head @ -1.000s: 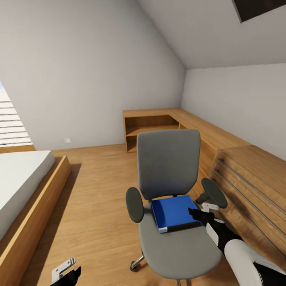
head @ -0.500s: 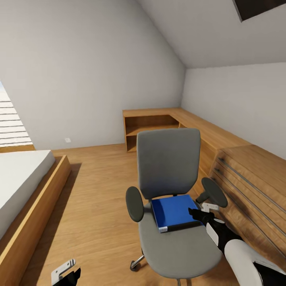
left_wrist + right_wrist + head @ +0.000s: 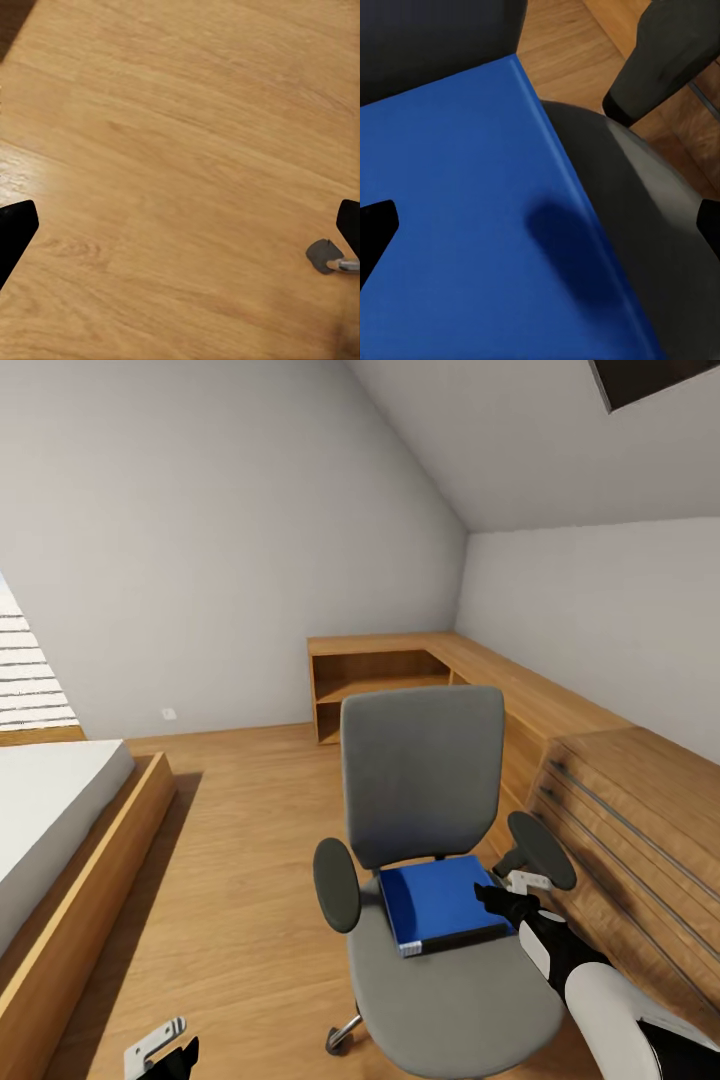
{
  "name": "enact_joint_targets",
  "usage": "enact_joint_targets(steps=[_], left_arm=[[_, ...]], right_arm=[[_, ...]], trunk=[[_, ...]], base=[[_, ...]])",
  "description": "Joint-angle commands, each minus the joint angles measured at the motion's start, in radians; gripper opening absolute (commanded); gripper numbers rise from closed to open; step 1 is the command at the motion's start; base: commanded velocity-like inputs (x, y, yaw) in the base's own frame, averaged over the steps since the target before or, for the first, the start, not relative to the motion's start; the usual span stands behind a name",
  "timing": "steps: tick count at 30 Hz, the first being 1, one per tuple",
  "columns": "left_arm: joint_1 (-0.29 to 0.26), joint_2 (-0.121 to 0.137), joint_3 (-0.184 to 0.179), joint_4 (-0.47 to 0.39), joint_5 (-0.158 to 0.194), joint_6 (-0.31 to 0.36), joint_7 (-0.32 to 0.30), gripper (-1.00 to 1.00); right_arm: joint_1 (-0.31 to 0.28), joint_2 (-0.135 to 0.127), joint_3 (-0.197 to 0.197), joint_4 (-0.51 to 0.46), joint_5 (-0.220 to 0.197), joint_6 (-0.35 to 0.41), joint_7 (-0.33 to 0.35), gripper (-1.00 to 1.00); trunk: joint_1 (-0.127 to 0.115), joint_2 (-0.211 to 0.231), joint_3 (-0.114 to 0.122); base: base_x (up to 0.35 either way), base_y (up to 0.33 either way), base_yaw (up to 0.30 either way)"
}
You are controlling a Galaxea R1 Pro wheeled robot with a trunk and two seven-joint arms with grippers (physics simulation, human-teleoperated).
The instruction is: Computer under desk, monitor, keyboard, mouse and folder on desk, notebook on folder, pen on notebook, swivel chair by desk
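Observation:
The grey swivel chair (image 3: 420,770) stands on the wood floor with its seat toward me. The bright blue folder (image 3: 440,905) lies flat on the seat, against the backrest. My right gripper (image 3: 498,902) hovers at the folder's right edge, beside the right armrest (image 3: 540,850). In the right wrist view it (image 3: 540,229) is open just above the folder (image 3: 457,225), with the grey seat (image 3: 660,225) and the armrest (image 3: 675,52) beyond. My left gripper (image 3: 160,1055) hangs low at the left, open over bare floor (image 3: 180,150).
A bed (image 3: 50,830) in a wooden frame runs along the left. A light-wood shelf unit (image 3: 380,680) and a low drawer chest (image 3: 620,810) line the right wall close behind the chair. A chair castor (image 3: 326,259) lies near the left gripper.
The whole picture has shifted slightly left and down, so the camera moved. The right gripper stays at the folder's right edge. The left gripper sits a little lower in view.

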Motion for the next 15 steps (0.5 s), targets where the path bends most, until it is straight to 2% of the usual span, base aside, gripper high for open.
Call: enact_joint_targets(steps=[1, 15], left_arm=[[0.0, 0.0, -0.002, -0.001, 0.011, -0.001, 0.003, 1.0], [0.0, 0.0, -0.003, 0.0, 0.009, -0.002, 0.004, 1.0]], right_arm=[[-0.001, 0.0, -0.008, 0.0, 0.01, -0.001, 0.006, 1.0], [-0.001, 0.0, -0.008, 0.002, 0.01, -0.001, 0.007, 1.0]], trunk=[[0.0, 0.0, -0.001], [0.0, 0.0, -0.001]], base=[[0.008, -0.003, 0.0], [0.031, -0.023, 0.0]])
